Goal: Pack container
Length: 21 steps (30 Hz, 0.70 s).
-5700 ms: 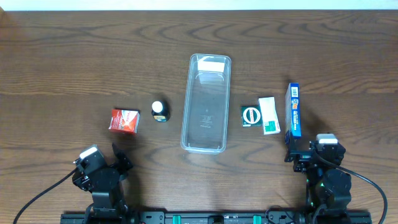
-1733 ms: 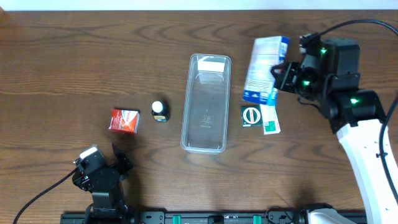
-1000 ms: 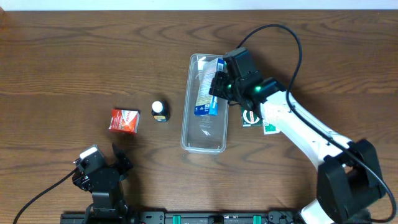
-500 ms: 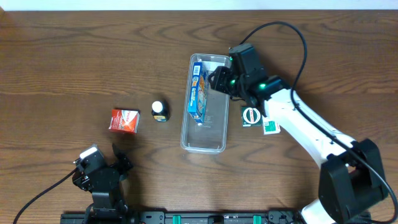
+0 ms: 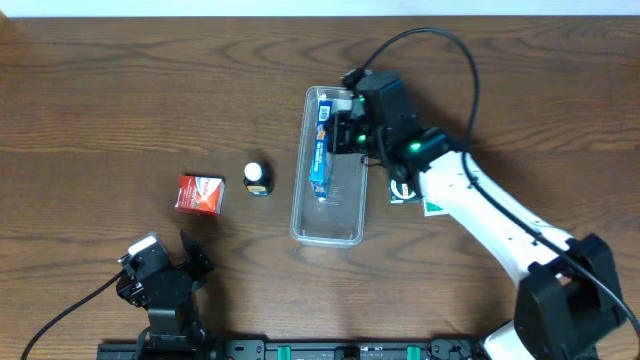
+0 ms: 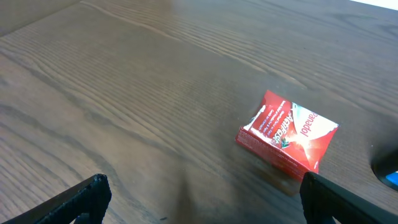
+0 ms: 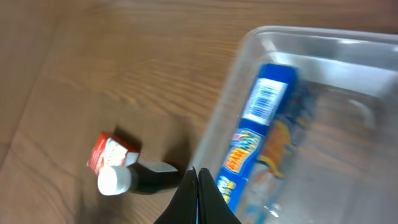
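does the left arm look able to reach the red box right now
Probably yes: the red box lies alone on bare table just ahead of the open left gripper, with nothing between them.

Clear container point(image 7: 323, 56) in the upper right of the frame, blue box point(image 7: 258, 143) on edge along its left wall; lower left, white-capped bottle point(image 7: 149, 176) overlapping a red box point(image 7: 112, 151); gripper point(image 7: 197, 177) fingers pressed together, bottom centre
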Motion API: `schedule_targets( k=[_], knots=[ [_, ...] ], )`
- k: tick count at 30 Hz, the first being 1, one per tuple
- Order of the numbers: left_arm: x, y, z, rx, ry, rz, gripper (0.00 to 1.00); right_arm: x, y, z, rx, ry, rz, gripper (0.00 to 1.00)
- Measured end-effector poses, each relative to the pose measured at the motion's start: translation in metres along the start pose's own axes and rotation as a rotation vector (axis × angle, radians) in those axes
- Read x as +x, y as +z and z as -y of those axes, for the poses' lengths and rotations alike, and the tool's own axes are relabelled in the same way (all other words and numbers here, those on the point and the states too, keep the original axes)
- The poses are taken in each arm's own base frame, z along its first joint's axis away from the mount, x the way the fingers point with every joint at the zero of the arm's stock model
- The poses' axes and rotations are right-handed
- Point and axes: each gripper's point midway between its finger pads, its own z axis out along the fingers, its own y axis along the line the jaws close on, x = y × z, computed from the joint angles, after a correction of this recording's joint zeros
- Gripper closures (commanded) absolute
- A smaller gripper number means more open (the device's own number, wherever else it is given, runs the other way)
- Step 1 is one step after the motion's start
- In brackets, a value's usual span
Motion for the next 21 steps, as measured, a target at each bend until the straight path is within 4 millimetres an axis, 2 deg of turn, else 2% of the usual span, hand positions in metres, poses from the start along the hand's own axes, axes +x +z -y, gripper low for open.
schedule_targets(
  k=[4, 10, 15, 18, 21],
  knots=[
    [0.000, 0.000, 0.000, 0.000, 0.001, 0.000, 0.02, 0.003, 0.027, -0.007, -0.047, -0.046, 0.006, 0.99],
    [0.000, 0.000, 0.000, 0.000, 0.001, 0.000, 0.02, 0.031, 0.060, 0.016, -0.015, -0.032, -0.081, 0.99],
    [0.000, 0.000, 0.000, 0.000, 0.001, 0.000, 0.02, 0.043, 0.060, 0.026, 0.017, -0.021, -0.129, 0.99],
    [0.000, 0.000, 0.000, 0.000, 0.000, 0.000, 0.02, 0.048, 0.055, 0.042, 0.056, -0.002, -0.166, 0.99],
    [0.000, 0.000, 0.000, 0.000, 0.000, 0.000, 0.02, 0.044, 0.048, 0.061, 0.096, 0.012, -0.175, 0.99]
  ],
)
